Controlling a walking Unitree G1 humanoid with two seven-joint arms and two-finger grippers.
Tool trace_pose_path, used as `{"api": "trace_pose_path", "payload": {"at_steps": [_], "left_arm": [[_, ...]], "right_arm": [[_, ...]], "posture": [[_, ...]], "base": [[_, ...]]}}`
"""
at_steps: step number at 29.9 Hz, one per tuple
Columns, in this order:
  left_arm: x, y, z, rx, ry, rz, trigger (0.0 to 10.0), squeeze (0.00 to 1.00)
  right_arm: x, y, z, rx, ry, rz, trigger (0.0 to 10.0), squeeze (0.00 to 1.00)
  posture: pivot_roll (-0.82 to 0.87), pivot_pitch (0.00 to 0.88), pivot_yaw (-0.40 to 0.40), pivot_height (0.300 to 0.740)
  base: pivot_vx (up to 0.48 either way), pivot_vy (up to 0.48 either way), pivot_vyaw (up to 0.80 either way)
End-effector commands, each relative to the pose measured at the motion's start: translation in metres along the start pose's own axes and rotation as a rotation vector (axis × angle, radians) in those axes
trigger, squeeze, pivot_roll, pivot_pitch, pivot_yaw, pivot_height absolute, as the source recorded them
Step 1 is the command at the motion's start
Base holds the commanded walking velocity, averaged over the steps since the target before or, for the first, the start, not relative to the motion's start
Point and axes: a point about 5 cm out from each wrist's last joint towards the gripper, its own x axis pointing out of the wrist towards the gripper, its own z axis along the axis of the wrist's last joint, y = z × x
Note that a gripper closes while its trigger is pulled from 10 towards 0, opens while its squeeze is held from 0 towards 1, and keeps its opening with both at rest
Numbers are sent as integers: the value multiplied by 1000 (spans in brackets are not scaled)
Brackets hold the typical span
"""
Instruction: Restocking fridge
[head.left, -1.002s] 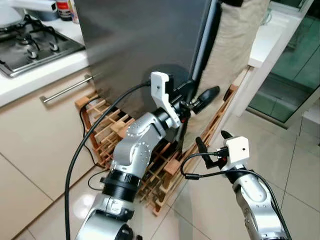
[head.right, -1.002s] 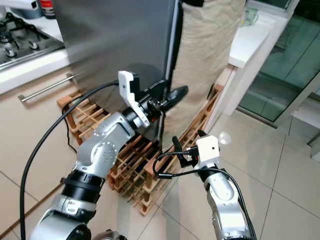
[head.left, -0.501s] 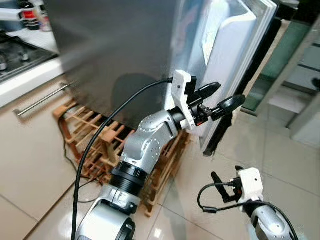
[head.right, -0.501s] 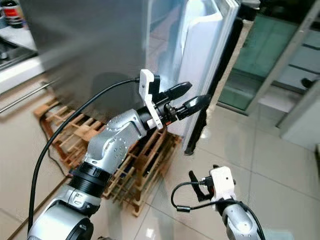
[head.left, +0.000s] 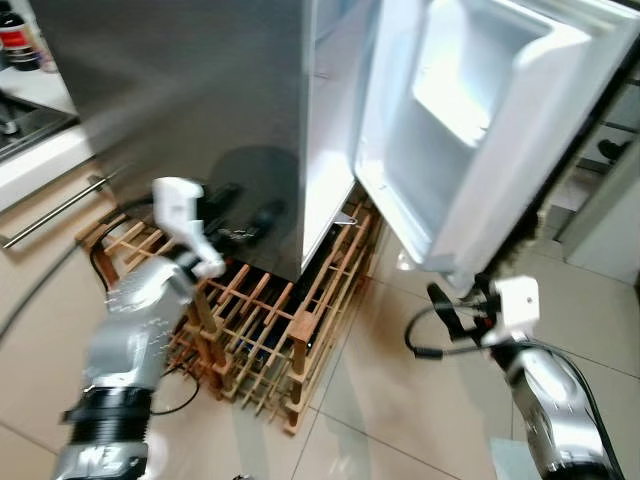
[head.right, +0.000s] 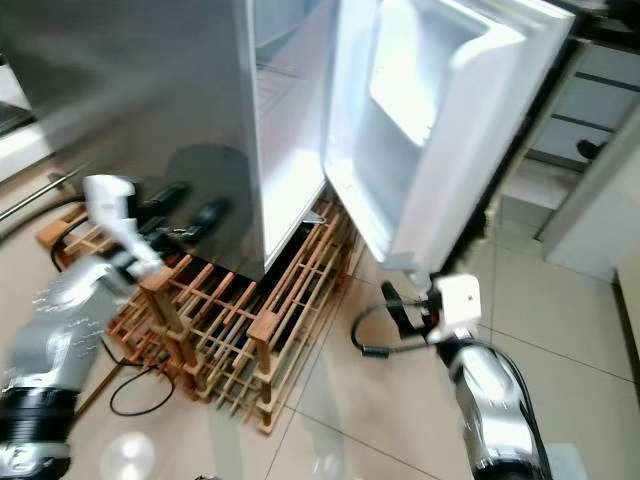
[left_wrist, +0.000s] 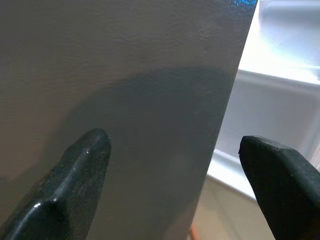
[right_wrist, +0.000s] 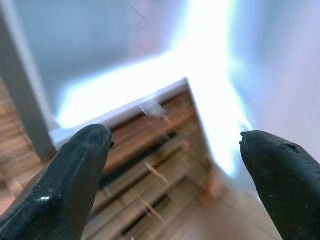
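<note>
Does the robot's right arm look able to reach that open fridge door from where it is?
Probably yes. The right gripper hangs open just below the fridge door's lower edge, with nothing between them.

A fridge (head.left: 200, 90) with a brushed grey metal side and a smooth, glossy white plastic door lining (head.left: 480, 130) stands over a bare slatted wooden rack (head.left: 270, 330) on glossy pale floor tiles (head.left: 400, 420), near silver metal arms with matt black rubbery fingers (left_wrist: 75, 185).
</note>
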Motion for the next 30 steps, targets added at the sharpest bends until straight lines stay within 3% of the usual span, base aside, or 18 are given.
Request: {"api": "trace_pose_path", "payload": {"at_steps": [1,6,13,16,20,25,27,30], "left_arm": [[-7,5,1,4,6,38,10000,0],[-22,6,-5,0,24,103,10000,0],[-20,7,-25,46,45,338,10000,0],[-25,4,-42,33,96,423,10000,0],[-27,3,-46,20,106,439,10000,0],[-27,3,-49,32,108,457,10000,0],[-26,2,-50,35,108,461,10000,0],[-22,-1,-51,33,107,454,10000,0]], "right_arm": [[1,-7,3,6,-5,-18,10000,0],[16,-4,17,69,-25,34,10000,0],[32,-21,34,-23,-39,-9,10000,0],[32,-43,43,-94,-29,-78,10000,0],[26,-58,48,-112,-23,-115,10000,0],[9,-96,56,-191,6,-239,10000,0],[-1,-115,61,-252,26,-345,10000,0],[-24,-152,71,-389,77,-611,10000,0]], "posture": [[-34,0,-29,740],[-15,0,-40,740],[-6,0,-45,740],[-10,0,-51,740],[-18,0,-50,740],[-33,0,-41,740],[-35,0,-40,740],[-43,0,-37,740]], "base": [[0,0,0],[0,0,0],[0,0,0],[0,0,0],[0,0,0],[0,0,0],[0,0,0],[0,0,0]]}}
